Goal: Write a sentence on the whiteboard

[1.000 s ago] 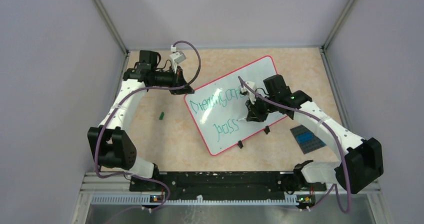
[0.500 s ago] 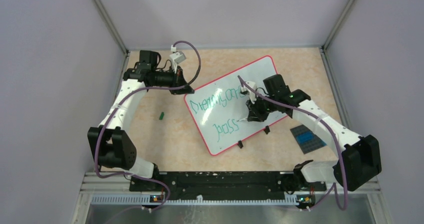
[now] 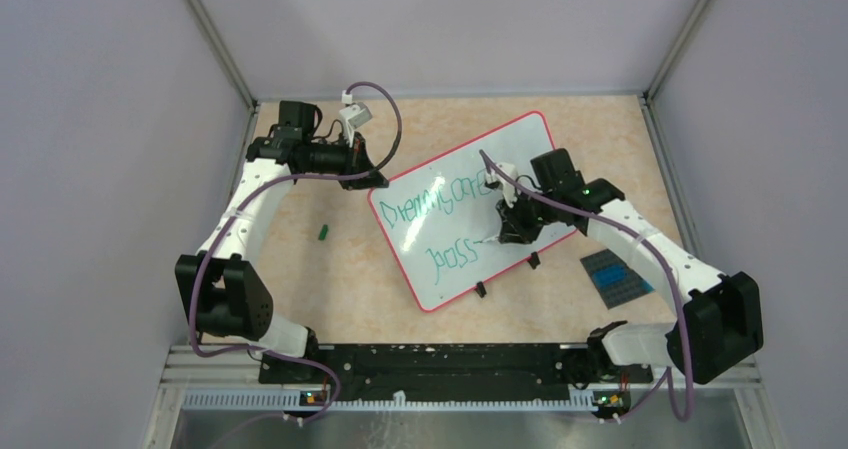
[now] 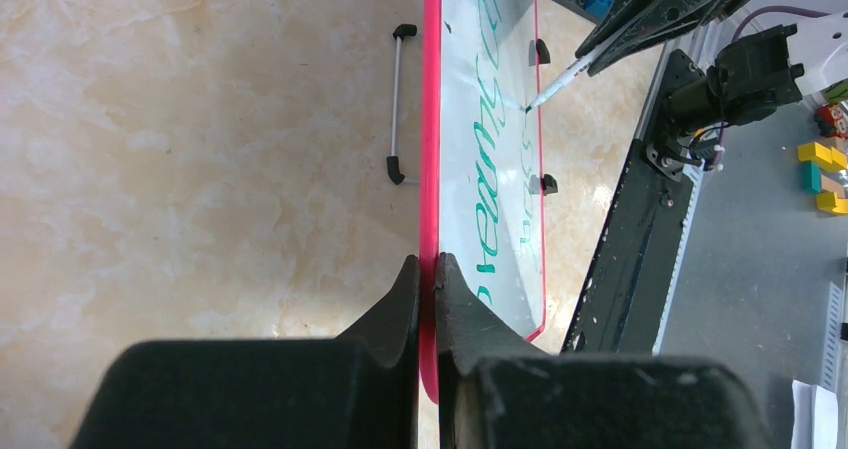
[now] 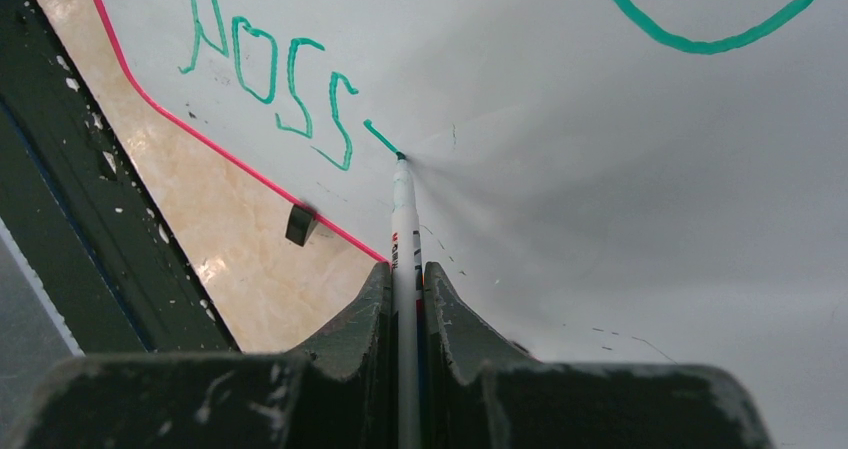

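**A:** Where's the whiteboard (image 3: 520,147)?

**B:** Propped at a slant on the table (image 3: 330,269), between the two arms. The left gripper (image 4: 428,261) is pinched tight on its red rim at the far-left corner, steadying it.

**A:** And the right gripper (image 5: 405,269)?

**B:** Clamped on a marker (image 5: 403,204). The tip touches the board at the end of a short stroke, just right of the green letters (image 5: 270,79) "poss".

**A:** So which step?

**B:** Mid-writing, I'd say, on the second line. The next move calls for light, even pressure, drawing the tip rightward over bare white and stopping short of the rim.
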Controlling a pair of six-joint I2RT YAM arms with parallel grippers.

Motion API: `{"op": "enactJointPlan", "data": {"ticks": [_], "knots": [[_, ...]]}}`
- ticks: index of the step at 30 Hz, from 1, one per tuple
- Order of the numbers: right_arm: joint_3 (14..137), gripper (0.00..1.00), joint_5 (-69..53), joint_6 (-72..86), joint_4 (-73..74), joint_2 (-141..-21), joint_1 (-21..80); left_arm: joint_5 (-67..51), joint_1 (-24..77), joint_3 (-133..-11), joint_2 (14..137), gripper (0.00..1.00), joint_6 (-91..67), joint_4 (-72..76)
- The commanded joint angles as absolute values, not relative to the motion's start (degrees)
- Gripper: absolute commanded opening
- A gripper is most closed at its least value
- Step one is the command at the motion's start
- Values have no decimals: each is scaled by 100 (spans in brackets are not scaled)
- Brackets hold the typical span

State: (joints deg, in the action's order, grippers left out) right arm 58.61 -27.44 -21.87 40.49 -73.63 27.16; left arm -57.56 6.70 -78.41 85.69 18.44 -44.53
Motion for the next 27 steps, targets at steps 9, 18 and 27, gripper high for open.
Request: {"op": "enactJointPlan", "data": {"ticks": [9,18,27], "knots": [[5521,0,-2469,-2413,3903,-7268,2900,-5495,817,-7601,8611,0,2011,-4755],[5824,0,-2406,-2439,4114,-7135,2900,-5521,820,-7605,8636,0,2004,-4750],[6635,0,-2539,-2391,4272,-7276,2901,-5526,817,-7602,8595,0,2004,-4747]]}}
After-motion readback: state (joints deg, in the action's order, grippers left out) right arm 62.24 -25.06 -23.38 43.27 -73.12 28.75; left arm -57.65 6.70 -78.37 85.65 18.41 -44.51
